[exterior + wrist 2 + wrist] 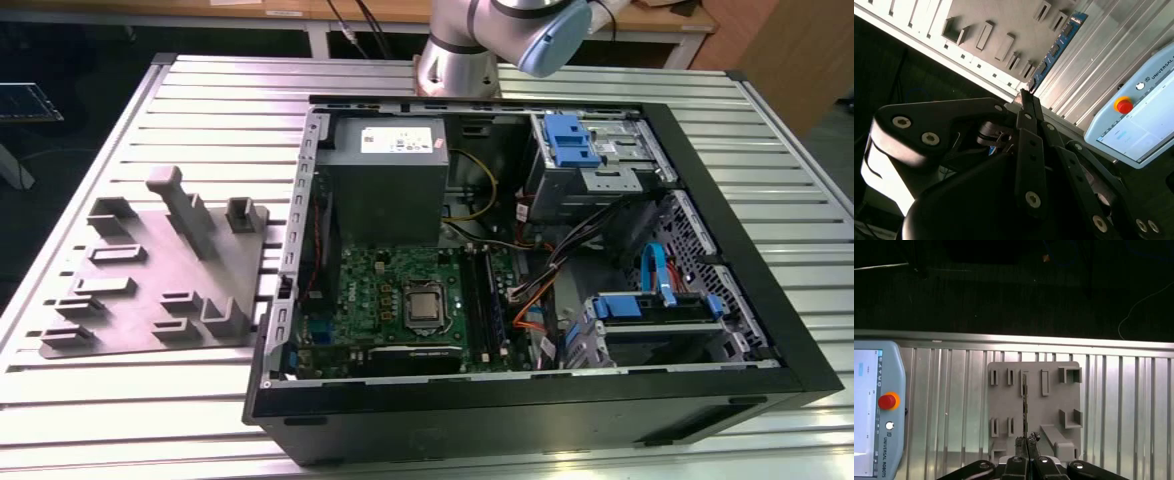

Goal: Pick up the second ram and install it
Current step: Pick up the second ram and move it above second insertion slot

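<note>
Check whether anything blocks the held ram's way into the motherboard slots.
Nothing visible does. The gripper holds the second ram above the grey fixture; the slot rails lie uncovered, cables beside them on the exterior view's right.

The arm [461, 50] rises as a silver column well to the exterior view's right of the grey holder plate [140, 275], with its blue-capped joint [554, 35] bent over at the top. In both wrist views the gripper [1026, 441] [1026, 96] hangs above that plate and points down at it. Its black linkage bars [1030, 150] are drawn in and its fingertips [1019, 442] are pressed together.
</note>
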Tool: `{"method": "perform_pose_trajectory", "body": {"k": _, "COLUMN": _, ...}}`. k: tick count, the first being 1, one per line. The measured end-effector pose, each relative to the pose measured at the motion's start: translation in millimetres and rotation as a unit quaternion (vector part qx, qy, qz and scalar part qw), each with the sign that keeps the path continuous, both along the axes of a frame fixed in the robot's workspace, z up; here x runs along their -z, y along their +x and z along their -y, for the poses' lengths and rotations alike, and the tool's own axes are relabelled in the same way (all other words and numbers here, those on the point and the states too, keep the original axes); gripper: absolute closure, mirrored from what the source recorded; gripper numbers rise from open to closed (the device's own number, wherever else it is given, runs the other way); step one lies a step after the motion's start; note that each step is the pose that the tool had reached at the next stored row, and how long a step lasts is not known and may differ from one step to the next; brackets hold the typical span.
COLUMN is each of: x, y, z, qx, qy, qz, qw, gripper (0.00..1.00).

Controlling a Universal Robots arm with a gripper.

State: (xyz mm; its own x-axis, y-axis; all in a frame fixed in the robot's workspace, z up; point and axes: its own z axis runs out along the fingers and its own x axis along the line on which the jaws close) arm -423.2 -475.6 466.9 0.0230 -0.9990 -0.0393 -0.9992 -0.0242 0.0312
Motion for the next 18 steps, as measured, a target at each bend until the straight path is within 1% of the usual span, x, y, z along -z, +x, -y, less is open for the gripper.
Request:
{"method": "perform_pose_trajectory", "body": {"k": 5, "x": -0.1, "y": 0.6, "z": -0.1, "qx": 0.000, "qy": 0.0000, "qz": -0.0001, "qw": 1.0000, "gripper": 0.89}}
{"method": "perform_pose_trajectory", "body": {"k": 8, "x": -0.1, "y": 3.7, "z": 0.0, "qx": 0.000, "qy": -0.0001, "qz": -0.0001, "qw": 1.0000, "gripper": 0.89}}
{"method": "perform_pose_trajectory", "body": {"k": 13, "x": -0.1, "y": 18.5, "z": 0.0, "qx": 0.000, "qy": 0.0000, "qz": -0.0001, "qw": 1.0000, "gripper": 0.89}}
{"method": "perform_pose_trajectory", "body": {"k": 18, "x": -0.1, "y": 39.2, "z": 0.0, "qx": 0.000, "qy": 0.0000, "qz": -0.0001, "qw": 1.0000, "gripper": 0.89}}
